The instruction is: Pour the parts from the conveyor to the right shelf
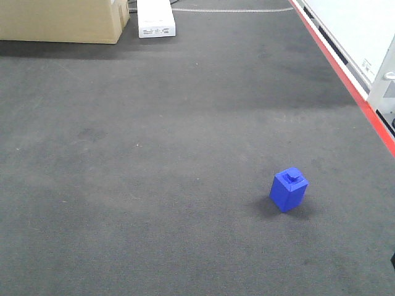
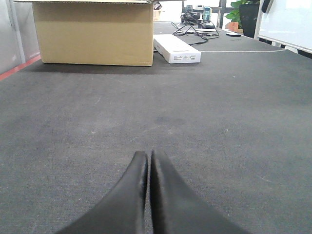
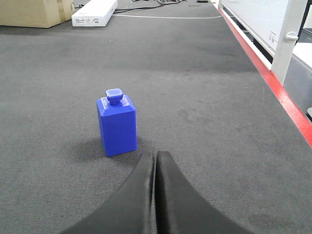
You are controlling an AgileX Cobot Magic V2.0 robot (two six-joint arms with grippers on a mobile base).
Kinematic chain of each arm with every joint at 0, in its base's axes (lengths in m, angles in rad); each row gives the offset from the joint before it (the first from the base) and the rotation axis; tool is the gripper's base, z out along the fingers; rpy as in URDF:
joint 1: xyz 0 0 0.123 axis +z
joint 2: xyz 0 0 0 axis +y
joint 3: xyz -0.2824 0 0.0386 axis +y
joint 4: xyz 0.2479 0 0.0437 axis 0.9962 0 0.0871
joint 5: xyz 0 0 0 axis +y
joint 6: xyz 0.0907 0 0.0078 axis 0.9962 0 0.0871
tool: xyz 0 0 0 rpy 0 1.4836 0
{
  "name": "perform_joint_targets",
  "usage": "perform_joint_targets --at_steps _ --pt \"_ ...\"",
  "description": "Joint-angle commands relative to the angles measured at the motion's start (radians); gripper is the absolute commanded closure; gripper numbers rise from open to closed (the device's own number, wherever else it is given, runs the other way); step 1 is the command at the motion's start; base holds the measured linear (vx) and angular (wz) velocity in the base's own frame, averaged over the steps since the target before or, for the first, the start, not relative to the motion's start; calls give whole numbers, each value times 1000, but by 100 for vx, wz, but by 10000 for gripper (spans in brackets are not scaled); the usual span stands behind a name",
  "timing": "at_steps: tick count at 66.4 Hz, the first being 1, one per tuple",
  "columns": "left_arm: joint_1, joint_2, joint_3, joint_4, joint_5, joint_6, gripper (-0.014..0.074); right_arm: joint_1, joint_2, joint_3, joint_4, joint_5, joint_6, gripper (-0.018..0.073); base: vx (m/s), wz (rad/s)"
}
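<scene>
Exterior front-facing view: one blue part (image 1: 289, 189) is seen standing upright on the grey conveyor (image 1: 154, 154), stud upward. Left wrist view: the left claw (image 2: 148, 158) is pressed closed and empty, and far ahead of it a cardboard box (image 2: 95, 34) is set, its contents hidden, with a flat white carton (image 2: 176, 48) just to its right. Right wrist view: the right claw (image 3: 156, 157) is clenched empty, and the blue part is found just ahead and slightly left, not touching.
</scene>
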Motion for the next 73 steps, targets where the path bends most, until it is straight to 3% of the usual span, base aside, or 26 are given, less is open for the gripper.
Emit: perform_joint_targets --at_steps 1,73 --pt "-6 16 -20 -8 -79 -8 602 -1 -13 8 -4 -70 -7 568 0 0" --pt "-6 16 -20 -8 -79 -8 602 -1 -13 8 -7 -109 -12 568 0 0"
